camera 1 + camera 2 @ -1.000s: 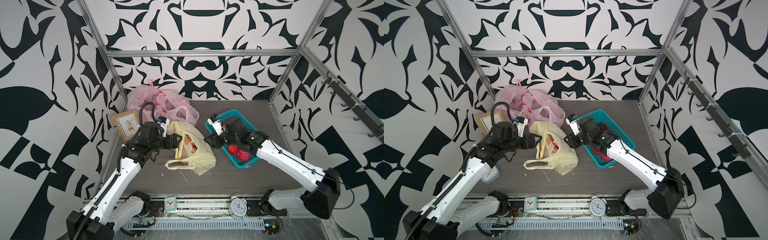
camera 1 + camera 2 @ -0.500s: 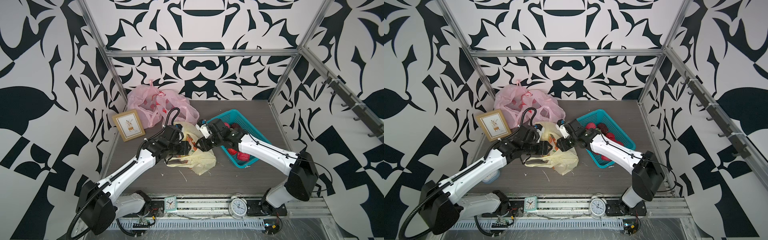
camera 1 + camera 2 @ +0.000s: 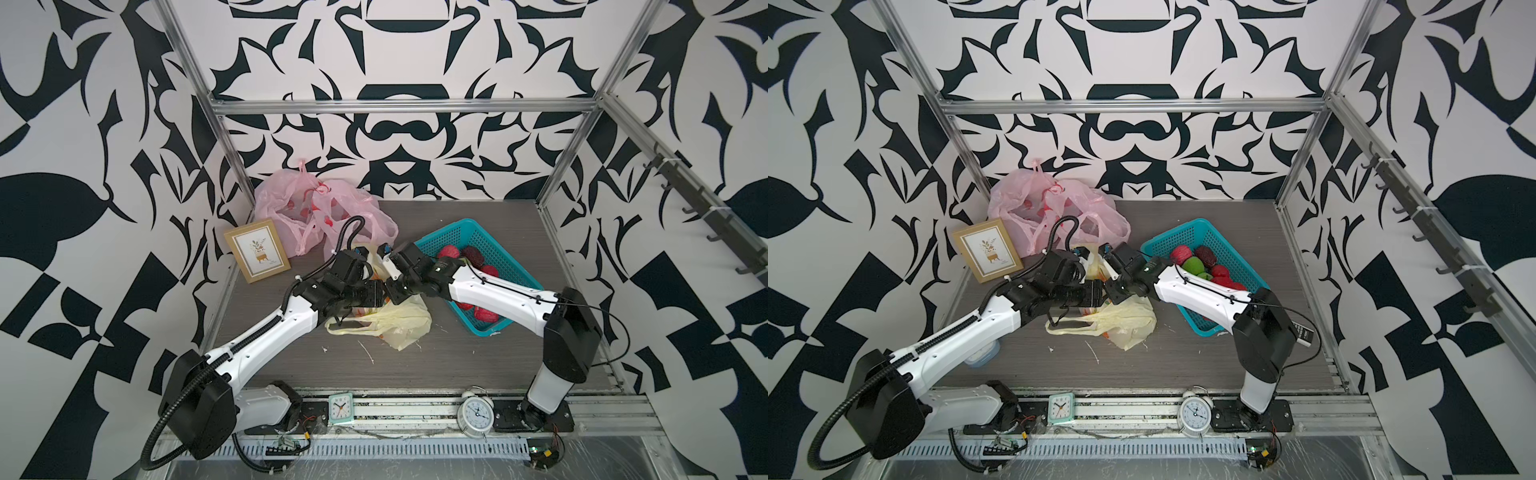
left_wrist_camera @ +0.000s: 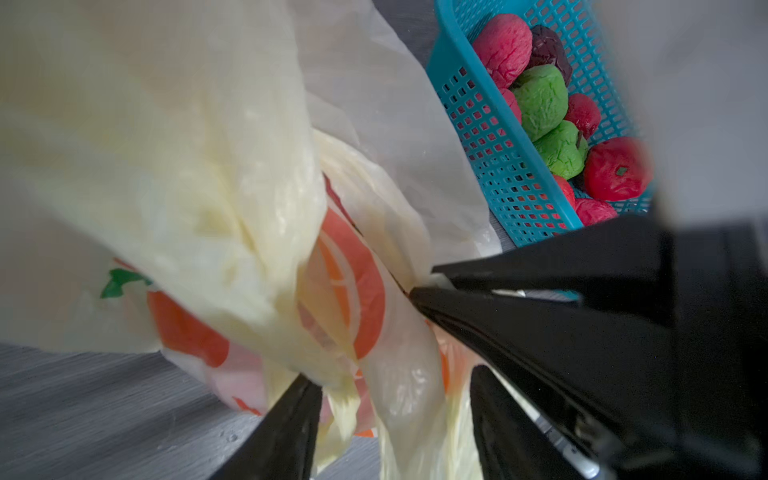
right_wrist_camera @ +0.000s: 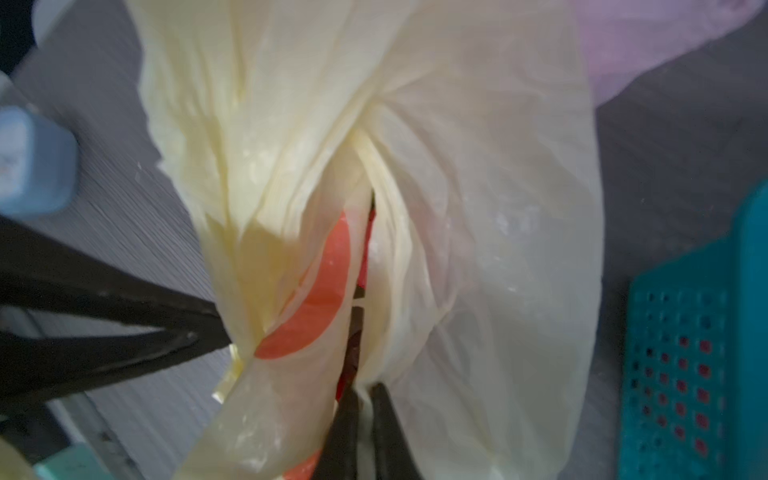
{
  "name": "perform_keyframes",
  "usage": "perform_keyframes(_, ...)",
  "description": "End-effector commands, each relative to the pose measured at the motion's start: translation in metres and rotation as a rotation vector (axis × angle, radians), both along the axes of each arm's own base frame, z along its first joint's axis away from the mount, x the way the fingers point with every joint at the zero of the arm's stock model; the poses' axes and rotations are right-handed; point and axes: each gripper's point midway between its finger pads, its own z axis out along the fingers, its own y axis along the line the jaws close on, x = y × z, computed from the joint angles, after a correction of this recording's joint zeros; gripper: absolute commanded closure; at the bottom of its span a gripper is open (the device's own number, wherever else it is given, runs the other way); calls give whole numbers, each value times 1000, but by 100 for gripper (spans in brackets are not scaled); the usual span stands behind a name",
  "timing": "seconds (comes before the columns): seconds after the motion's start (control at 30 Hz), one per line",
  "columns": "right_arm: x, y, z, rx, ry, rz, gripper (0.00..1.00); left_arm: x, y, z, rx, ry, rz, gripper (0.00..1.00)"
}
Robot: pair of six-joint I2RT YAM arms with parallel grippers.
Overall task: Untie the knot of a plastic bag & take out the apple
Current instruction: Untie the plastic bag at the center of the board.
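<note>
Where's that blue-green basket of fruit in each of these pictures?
In a top view: basket right of centre, partly hidden by the right arm.
In a top view: the same.
Left wrist: beyond the yellow bag, fruit showing.
Right wrist: a mesh corner only.
Shared landmark: the yellow bag beside it.

I can read no text anywhere. Print on the bag [image 4: 345,286], centre of the left wrist view: orange and green shapes, no letters. The frame [image 3: 257,251], left of centre in both top views: caption too small. Bottom edge: green clock [image 3: 340,408] and white clock [image 3: 476,414], dial numerals too small.
</note>
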Motion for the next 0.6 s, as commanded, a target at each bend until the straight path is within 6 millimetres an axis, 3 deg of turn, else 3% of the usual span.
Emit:
perform_keyframes(0.0, 4, 7, 29, 35, -67, -11, 100, -9, 0, -18, 6, 56, -4, 47)
perform_keyframes(0.17, 5, -2, 49, 69, -121, -42, 100, -23, 17, -43, 81, 110, 4, 67)
perform_keyframes(0.3, 2, -17, 65, 83, -167, -75, 100, -29, 39, -58, 173, 98, 30, 100)
perform_keyframes(0.37, 3, -29, 68, 53, -200, -95, 100, -30, 49, -56, 201, 80, 47, 100)
perform_keyframes(0.57, 19, -88, 61, -67, -258, -238, 100, -29, 86, -27, 248, -5, 119, 100)
